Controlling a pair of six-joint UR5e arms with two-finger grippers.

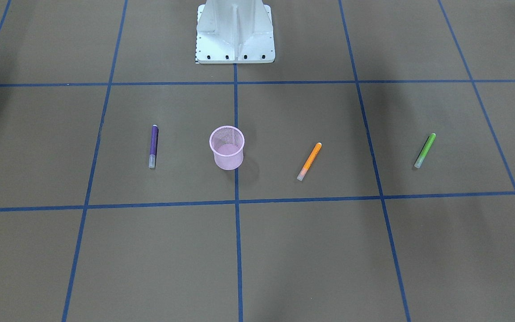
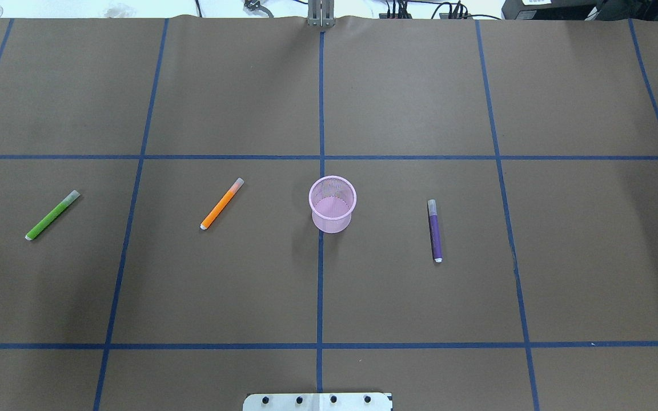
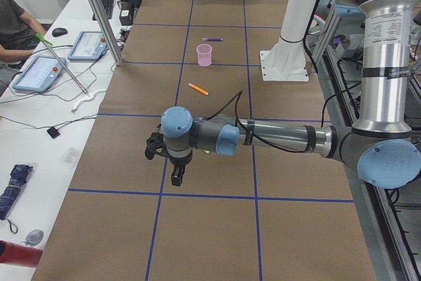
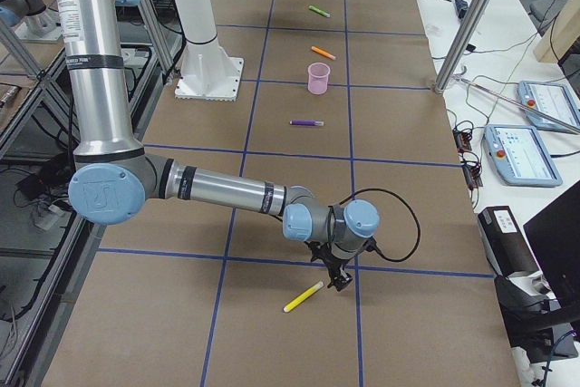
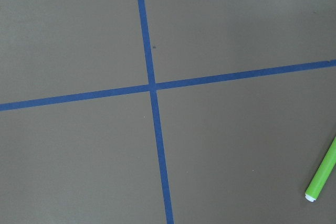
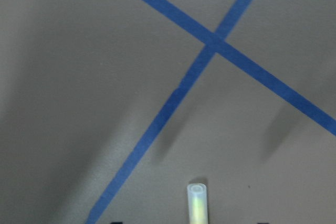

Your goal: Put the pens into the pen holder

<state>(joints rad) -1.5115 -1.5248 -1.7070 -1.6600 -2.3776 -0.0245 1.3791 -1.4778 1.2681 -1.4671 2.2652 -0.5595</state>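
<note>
Yellow pen (image 4: 304, 296) lies flat on the brown paper table (image 2: 420, 85), just beside the right gripper (image 4: 338, 278), which points down at it. That gripper is wide open. The left gripper (image 3: 176, 174) hangs well above the table with the green pen (image 5: 321, 174) near it, and its spread cannot be told. Farther from the left gripper lies the orange pen (image 2: 221, 204), then the pink mesh cup (image 2: 332, 204), standing upright. The purple pen (image 2: 434, 230) lies on the cup's other side, towards the right gripper. That makes four pens and one cup, all well apart, every pen outside the cup.
</note>
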